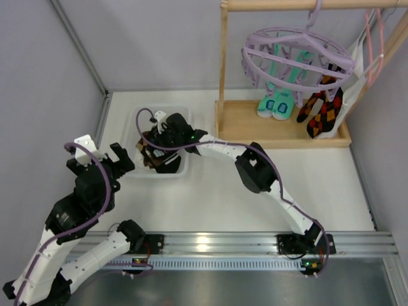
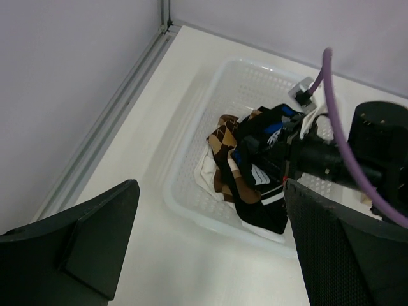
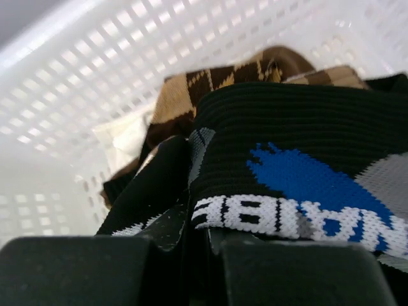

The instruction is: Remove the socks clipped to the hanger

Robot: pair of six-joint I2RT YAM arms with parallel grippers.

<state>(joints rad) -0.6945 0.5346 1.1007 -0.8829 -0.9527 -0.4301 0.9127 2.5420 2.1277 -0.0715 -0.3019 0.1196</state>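
Seemingly we are at the drop-off step, with one sock being delivered and others not yet unclipped. At the far left our left gripper (image 1: pixel 99 159) hovers above the desk (image 1: pixel 210 197) with its fingers spread wide, holding nothing, just beside the basket (image 1: pixel 143 121). That basket is white rigid plastic with a perforated lattice wall. Inside it lies a brown-tan sock (image 3: pixel 185 95), a soft diamond-patterned knit, crumpled against the wall. Over it our right gripper (image 3: pixel 213 242) is pressed together, pinching the ribbed cuff of a black sock (image 3: pixel 287 127) with a blue patch and white woven lettering.

The next move, as we judge it, calls for parting those fingers so the limp fabric falls free, then lifting clear without snagging it.

Further right, on the wooden rack (image 1: pixel 255 124), the lavender ring hanger (image 1: pixel 296 54) hangs by its hook. Teal socks (image 1: pixel 275 105) and orange-black argyle socks (image 1: pixel 322 111) dangle from its pegs, still clipped.
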